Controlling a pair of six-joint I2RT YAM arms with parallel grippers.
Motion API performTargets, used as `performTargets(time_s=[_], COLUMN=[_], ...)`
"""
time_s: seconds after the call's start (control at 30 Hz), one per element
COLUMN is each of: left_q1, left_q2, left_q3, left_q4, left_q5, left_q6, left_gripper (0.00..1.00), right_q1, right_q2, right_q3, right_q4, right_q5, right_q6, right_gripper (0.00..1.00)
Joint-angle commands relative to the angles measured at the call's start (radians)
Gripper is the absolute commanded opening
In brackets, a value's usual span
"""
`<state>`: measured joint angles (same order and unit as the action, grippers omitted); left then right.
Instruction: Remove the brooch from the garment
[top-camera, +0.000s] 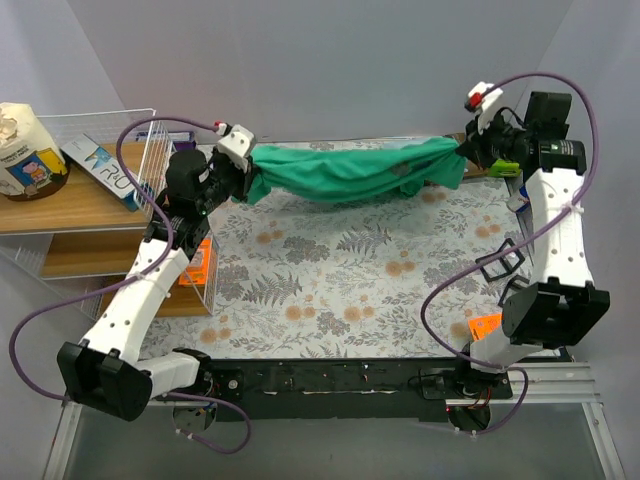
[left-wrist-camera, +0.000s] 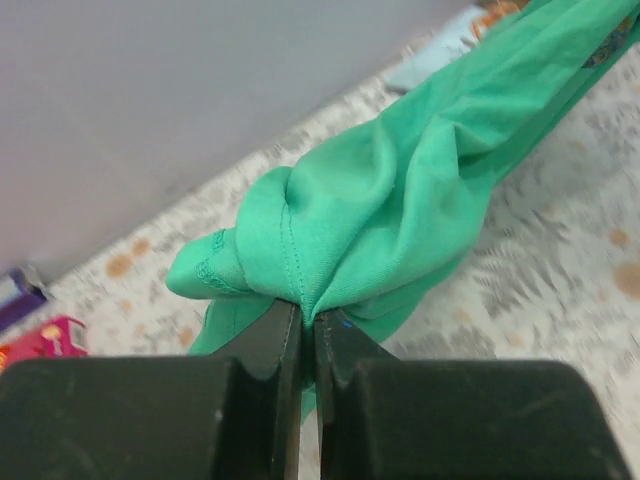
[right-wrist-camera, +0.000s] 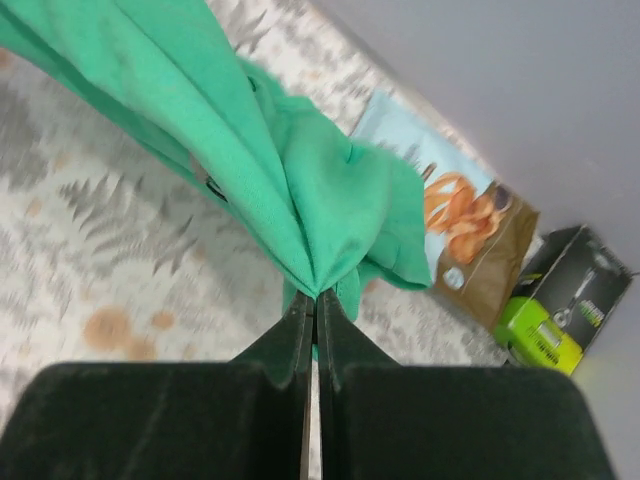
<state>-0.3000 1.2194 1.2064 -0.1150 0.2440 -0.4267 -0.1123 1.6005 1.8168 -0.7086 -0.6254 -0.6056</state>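
Observation:
The green garment (top-camera: 340, 172) hangs bunched and stretched between my two grippers above the far part of the floral mat (top-camera: 340, 285). My left gripper (top-camera: 248, 168) is shut on its left end, and the cloth is pinched between the fingertips in the left wrist view (left-wrist-camera: 308, 318). My right gripper (top-camera: 462, 152) is shut on its right end, with the cloth clamped at the tips in the right wrist view (right-wrist-camera: 315, 298). A small dark speck, probably the brooch (right-wrist-camera: 210, 186), sits in a fold of the garment (right-wrist-camera: 300, 180) near the right end. In the top view it is a faint dark spot (top-camera: 406, 170).
A wire rack on wooden shelves (top-camera: 110, 200) stands at the left, holding a jar (top-camera: 25, 150) and a box (top-camera: 105, 170). An orange packet (top-camera: 203, 262) lies by the rack. A snack bag (right-wrist-camera: 470, 220) and a green-black box (right-wrist-camera: 560, 300) lie at the far right.

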Motion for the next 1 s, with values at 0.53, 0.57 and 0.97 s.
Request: performTargets(time_s=[0.53, 0.57, 0.97], left_q1=[-0.001, -0.001, -0.001], left_q2=[0.147, 0.178, 0.359], left_q3=[-0.059, -0.045, -0.033], left_q4=[-0.246, -0.236, -0.268], left_q5=[0.236, 0.232, 0.187], left_q6=[-0.110, -0.130, -0.173], left_gripper=[0.70, 0.70, 0.71], right_q1=[0.011, 0.011, 0.103], right_q2=[-0.148, -0.099, 0.280], right_q3=[-0.448, -0.445, -0.291], right_q4=[-0.007, 0.020, 0.183], right_q5=[0.065, 0.114, 0.317], right_q6=[-0.070, -0.022, 0.027], right_gripper=[0.75, 0.74, 0.66])
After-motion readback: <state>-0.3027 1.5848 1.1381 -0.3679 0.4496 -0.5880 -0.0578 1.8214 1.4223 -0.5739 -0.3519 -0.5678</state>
